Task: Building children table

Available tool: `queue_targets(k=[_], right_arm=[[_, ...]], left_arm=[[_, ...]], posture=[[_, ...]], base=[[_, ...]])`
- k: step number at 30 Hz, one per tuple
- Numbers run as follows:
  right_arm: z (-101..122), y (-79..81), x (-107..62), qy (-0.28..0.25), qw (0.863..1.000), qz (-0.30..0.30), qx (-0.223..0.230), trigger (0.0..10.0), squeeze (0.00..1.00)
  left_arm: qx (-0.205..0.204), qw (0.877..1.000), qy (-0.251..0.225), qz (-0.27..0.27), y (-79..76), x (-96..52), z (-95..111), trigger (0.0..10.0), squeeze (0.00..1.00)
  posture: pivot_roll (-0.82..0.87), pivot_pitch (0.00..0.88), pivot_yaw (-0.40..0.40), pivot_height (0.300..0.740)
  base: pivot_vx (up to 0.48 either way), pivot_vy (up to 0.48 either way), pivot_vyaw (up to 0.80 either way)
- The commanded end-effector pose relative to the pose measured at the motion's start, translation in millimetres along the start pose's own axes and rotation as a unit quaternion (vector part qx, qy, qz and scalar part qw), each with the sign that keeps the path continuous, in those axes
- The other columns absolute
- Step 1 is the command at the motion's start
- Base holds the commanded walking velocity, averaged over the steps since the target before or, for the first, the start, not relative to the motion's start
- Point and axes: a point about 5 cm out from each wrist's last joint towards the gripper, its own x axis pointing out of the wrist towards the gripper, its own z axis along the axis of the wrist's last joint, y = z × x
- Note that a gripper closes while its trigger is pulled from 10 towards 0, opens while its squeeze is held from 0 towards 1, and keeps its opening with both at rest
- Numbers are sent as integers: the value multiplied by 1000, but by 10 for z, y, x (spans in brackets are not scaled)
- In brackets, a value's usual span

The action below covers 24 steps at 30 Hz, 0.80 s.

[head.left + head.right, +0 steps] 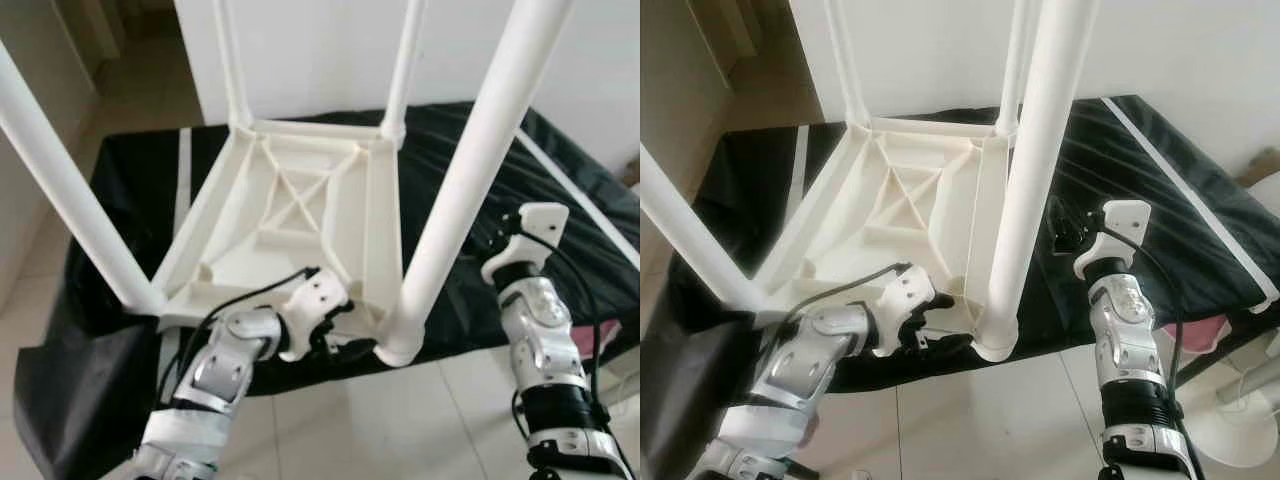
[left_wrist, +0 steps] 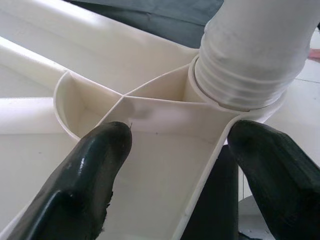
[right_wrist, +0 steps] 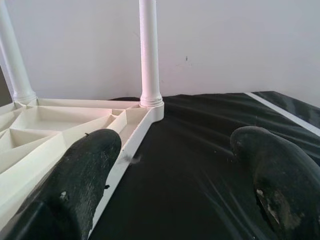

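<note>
Head views: the upturned table (image 1: 300, 215) is lying on a black cloth (image 1: 1140, 180), legs up.

Left wrist: the left gripper (image 2: 175, 165) is straddling the corner rim, fingers wide.

Right wrist: the right gripper (image 3: 175, 170) is hovering wide, empty.

Next, probably tightening the near leg (image 1: 470, 180).

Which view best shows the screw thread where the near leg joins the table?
The left wrist view: the thread sits close, its ridges clear beside the left hand. Both eye views show that joint small, at the leg's base. The right wrist view shows other legs.
</note>
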Motion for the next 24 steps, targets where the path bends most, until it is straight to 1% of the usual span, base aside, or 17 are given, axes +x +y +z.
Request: queue_targets(k=[1, 2, 4, 5, 6, 7, 8, 9, 10, 11, 12, 14, 17, 19, 21, 22, 24], right_arm=[[-31, -37, -49, 10, 1000, -9, 2, 10000, 0], [-29, -38, -63, 11, 1000, -10, 1, 10000, 0], [-26, -32, -131, 15, 1000, -2, -5, 10000, 0], [-26, -32, -131, 15, 1000, -2, -5, 10000, 0], [-26, -38, -162, 17, 1000, 0, -8, 10000, 0], [-31, -51, -208, 24, 999, 7, -21, 10000, 0], [-31, -51, -208, 24, 999, 7, -21, 10000, 0], [-35, -60, -236, 28, 999, 11, -30, 10000, 0], [-47, -67, -277, 33, 998, 19, -43, 10000, 0], [-47, -67, -277, 33, 998, 19, -43, 10000, 0], [-62, -91, -329, 39, 998, 15, -43, 10000, 0], [-68, -89, -368, 44, 998, 17, -35, 10000, 0], [-69, -76, -393, 48, 998, 25, -33, 10000, 0], [-60, -65, -436, 56, 997, 48, -35, 10000, 0], [-44, -62, -490, 67, 995, 73, -28, 10000, 0], [-44, -62, -490, 67, 995, 73, -28, 10000, 0], [-34, -57, -573, 84, 990, 106, -30, 10000, 0]], left_arm=[[5, 946, 1, 325, 351, -103, 7, 10000, 0], [9, 946, -3, 325, 359, -89, 33, 10000, 0], [25, 958, -19, 286, 289, -81, 93, 10000, 0], [25, 958, -19, 286, 289, -81, 93, 10000, 0], [29, 965, -26, 260, 244, -78, 107, 10000, 0], [36, 973, -35, 227, 183, -89, 114, 10000, 0], [36, 973, -35, 227, 183, -89, 114, 10000, 0], [39, 977, -40, 208, 147, -97, 115, 10000, 0], [46, 982, -56, 174, 77, -124, 132, 10000, 0], [46, 982, -56, 174, 77, -124, 132, 10000, 0], [45, 989, -84, 116, -37, -176, 174, 10000, 0], [35, 992, -101, 72, -108, -249, 202, 10000, 0], [30, 993, -104, 56, -131, -286, 204, 10000, 0], [36, 994, -98, 35, -154, -372, 167, 10000, 0], [42, 995, -92, 24, -153, -479, 130, 10000, 0], [42, 995, -92, 24, -153, -479, 130, 10000, 0], [45, 995, -81, 35, -103, -590, 85, 10000, 0]], posture=[[-5, 79, 14, 740], [-5, 79, 14, 740], [-9, 84, 18, 740], [-9, 84, 18, 740], [-9, 83, 18, 740], [-10, 87, 15, 740], [-10, 87, 15, 740], [-10, 87, 15, 740], [-16, 89, 15, 740], [-16, 89, 15, 740], [-18, 89, 8, 740], [-17, 89, 3, 740], [-14, 89, -3, 740], [-13, 89, -6, 740], [-12, 90, -7, 740], [-12, 90, -7, 740], [-6, 90, -11, 740]], base=[[0, 0, 0], [0, 0, 0], [0, 0, 0], [0, 0, 0], [0, 0, 0], [0, 0, 0], [0, 0, 0], [0, 0, 0], [0, 0, 0], [0, 0, 0], [0, 0, 0], [0, 0, 0], [0, 0, 0], [0, 0, 0], [0, 0, 0], [0, 0, 0], [0, 0, 0]])
